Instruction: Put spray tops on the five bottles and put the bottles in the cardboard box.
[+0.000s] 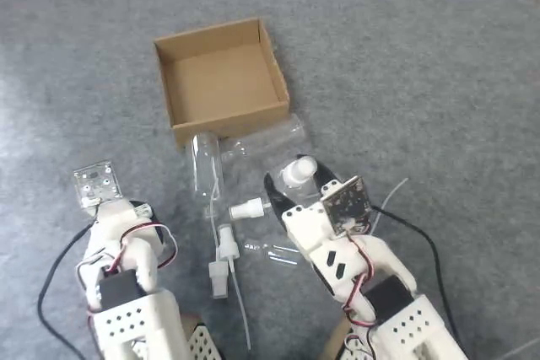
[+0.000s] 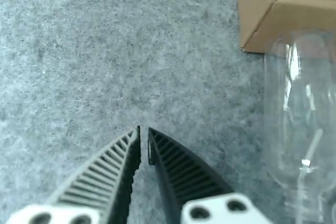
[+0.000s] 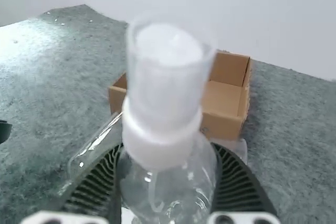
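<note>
Bottle (image 3: pixel 166 192) with top on, squeezed upright in right gripper (image 3: pixel 166 150). Box (image 3: pixel 226 103) ahead of it, past two lying bottles (image 1: pixel 268 139). May slip out, being smooth and round, or bump those on the way. Left gripper (image 2: pixel 143 132) closed tight, holding nothing.

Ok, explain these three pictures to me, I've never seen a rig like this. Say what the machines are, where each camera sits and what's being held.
These are two small robot arms, one left and one right, side by side on a grey mat. The high view looks down from above. The other two pictures come from a camera on each arm's wrist. The left gripper is shut on nothing, over bare mat. The right gripper holds a bottle with its spray top fitted. On the mat sit a cardboard box, two clear bottles lying beside it, and loose spray tops.
</note>
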You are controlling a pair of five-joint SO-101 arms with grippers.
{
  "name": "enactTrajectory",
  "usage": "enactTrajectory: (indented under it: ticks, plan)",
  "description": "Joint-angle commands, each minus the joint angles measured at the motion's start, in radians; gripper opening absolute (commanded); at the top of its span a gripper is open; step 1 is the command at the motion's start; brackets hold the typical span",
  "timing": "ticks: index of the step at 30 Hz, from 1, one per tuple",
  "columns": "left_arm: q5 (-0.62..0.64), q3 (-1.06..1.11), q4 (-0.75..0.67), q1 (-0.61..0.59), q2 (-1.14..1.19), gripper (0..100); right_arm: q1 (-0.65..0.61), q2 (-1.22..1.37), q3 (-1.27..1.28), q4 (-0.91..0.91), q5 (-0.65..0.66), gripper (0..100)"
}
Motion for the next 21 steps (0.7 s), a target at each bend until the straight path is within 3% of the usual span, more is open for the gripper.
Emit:
enactTrajectory:
  ticks: [1,9,14,21]
  plan:
    - [-0.005,-0.007,0.003,0.0,-0.018,2,0.01,-0.013,-0.17,0.099,0.014,7.6]
    - [-0.005,-0.007,0.003,0.0,-0.018,2,0.01,0.041,-0.4,0.137,-0.006,7.6]
    - [-0.005,-0.007,0.003,0.0,-0.018,2,0.012,0.291,-0.594,0.128,-0.006,7.6]
    - [-0.005,-0.007,0.003,0.0,-0.018,2,0.051,0.673,-0.779,-0.054,-0.006,7.6]
